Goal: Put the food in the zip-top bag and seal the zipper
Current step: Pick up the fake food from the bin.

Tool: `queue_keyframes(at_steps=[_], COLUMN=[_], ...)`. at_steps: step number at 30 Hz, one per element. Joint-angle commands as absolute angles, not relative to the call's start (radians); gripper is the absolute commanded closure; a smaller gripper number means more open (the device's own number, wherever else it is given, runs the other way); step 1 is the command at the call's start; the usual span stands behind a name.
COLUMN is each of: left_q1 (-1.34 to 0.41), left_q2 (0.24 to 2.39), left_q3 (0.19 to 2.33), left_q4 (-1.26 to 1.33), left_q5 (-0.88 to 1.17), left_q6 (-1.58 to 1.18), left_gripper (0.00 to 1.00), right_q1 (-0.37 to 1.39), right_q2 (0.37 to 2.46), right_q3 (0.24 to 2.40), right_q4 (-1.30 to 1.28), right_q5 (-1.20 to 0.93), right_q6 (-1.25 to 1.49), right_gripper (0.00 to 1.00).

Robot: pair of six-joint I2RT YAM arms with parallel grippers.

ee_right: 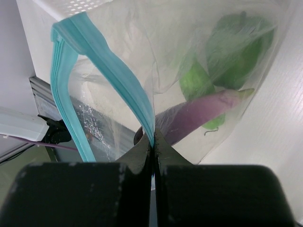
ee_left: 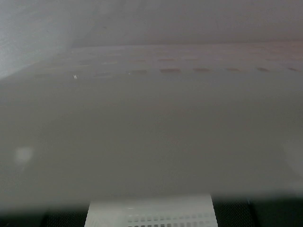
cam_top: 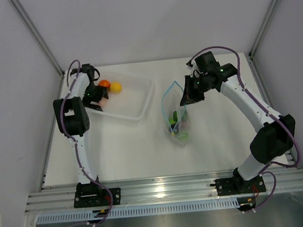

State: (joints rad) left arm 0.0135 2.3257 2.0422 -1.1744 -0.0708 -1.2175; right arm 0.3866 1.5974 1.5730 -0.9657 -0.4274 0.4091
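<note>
Right gripper (ee_right: 152, 147) is pinched tight on the zipper (ee_right: 120, 75), holding up one lip of the bag (cam_top: 177, 122), whose mouth gapes. The bag is mid-table (cam_top: 123, 154), right of the tray (cam_top: 142, 106). Inside it are the eggplant (ee_right: 203, 113) and green pieces (ee_right: 236, 52). Left gripper (cam_top: 100, 97) is low in the tray, just beside the pumpkin (cam_top: 103, 84) and lemon (cam_top: 116, 87); its jaws stand wide and are closing
</note>
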Motion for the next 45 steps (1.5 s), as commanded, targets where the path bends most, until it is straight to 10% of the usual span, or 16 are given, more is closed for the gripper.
queue_keyframes(at_steps=[1,28,38,45], left_q1=[0.058,0.064,0.06,0.048], left_q2=[2.352,2.304,2.284,2.252], left_q3=[2.071,2.063,2.057,2.059], left_q4=[-1.195,-1.138,-1.1,-1.06], left_q5=[-0.025,-0.207,-0.221,-0.221], left_q6=[-1.281,-1.296,-1.281,-1.224], left_gripper=[0.15,0.26,0.83,1.0], right_q1=[0.388,0.359,0.347,0.334], right_q2=[1.592,1.565,1.559,1.548], right_q3=[1.589,1.542,1.536,1.523], right_q4=[-0.943,-0.896,-0.89,-0.882], right_q5=[-0.434,-0.453,-0.459,-0.462], right_q6=[0.399,0.406,0.403,0.403], right_gripper=[1.0,1.0,1.0,1.0])
